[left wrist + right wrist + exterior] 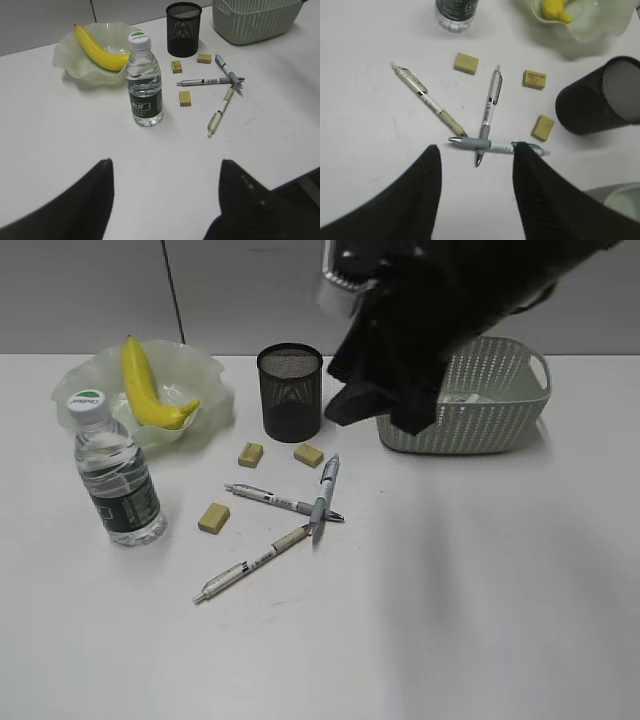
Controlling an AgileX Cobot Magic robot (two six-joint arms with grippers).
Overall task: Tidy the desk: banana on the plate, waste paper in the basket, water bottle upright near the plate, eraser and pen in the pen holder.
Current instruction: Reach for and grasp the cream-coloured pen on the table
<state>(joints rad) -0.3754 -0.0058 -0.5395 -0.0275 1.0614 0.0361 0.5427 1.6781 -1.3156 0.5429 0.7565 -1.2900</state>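
The banana (pixel 150 385) lies in the wavy green plate (pixel 215 390). The water bottle (pixel 115 475) stands upright in front of the plate. Three pens (pixel 283 502) (pixel 490 145) lie crossed on the desk (pixel 480 590), with three tan erasers (pixel 213 517) around them. The black mesh pen holder (pixel 290 390) stands behind them. Something pale, perhaps the waste paper (pixel 468 397), shows inside the basket (pixel 500 430). My right gripper (pixel 476 147) hangs open above the pens, holding nothing. My left gripper (pixel 166 161) is open over bare desk, well short of the bottle (pixel 145 90).
My right arm (pixel 430 320) is a dark mass at the upper middle, covering the basket's left end. A grey wall runs behind the desk.
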